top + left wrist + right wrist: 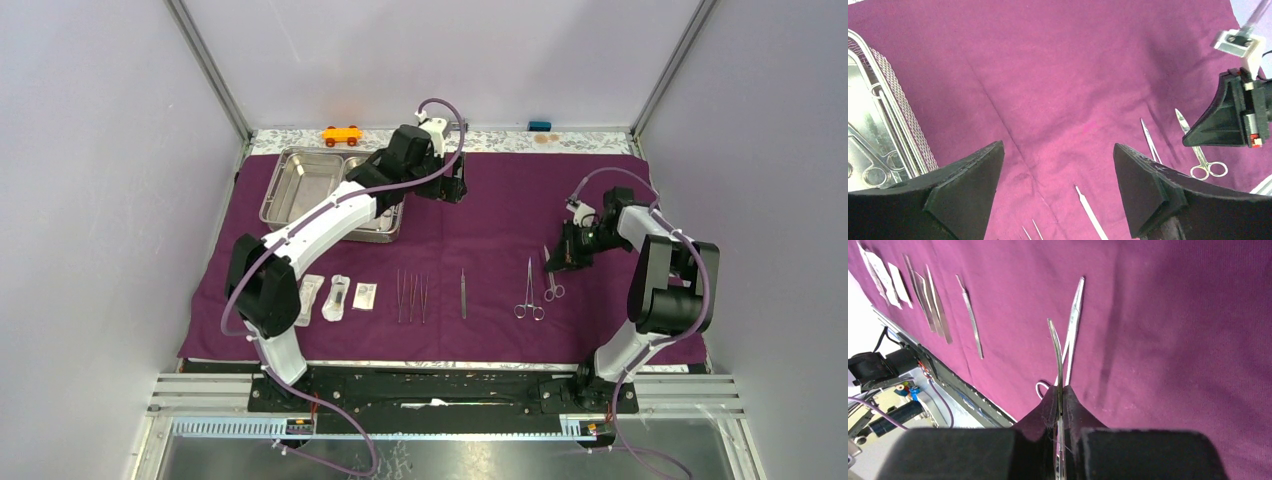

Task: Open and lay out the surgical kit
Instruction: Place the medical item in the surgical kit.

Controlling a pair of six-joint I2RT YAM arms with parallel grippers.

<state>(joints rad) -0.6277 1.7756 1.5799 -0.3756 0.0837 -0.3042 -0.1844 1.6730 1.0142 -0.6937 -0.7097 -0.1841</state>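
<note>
The dark purple cloth wrap [500, 215] lies spread flat. On it at the back left stands the steel tray [300, 185]. Along the front lie three packets [337, 297], thin tweezers [410, 297], a scalpel handle [463, 293] and ring-handled forceps [529, 290]. My right gripper [562, 260] is shut on a pair of curved scissors [1055, 345], whose tip sticks out past the fingers [1078, 407]. The forceps [1074, 325] lies just beside it. My left gripper [450, 187] hangs open over bare cloth right of the tray, with nothing between its fingers [973, 185].
A small orange toy car [341, 134] and a blue object [540, 125] sit on the patterned strip behind the cloth. The left arm reaches across the tray's right half. Frame posts stand at the back corners. A mesh insert [900, 107] lines the tray.
</note>
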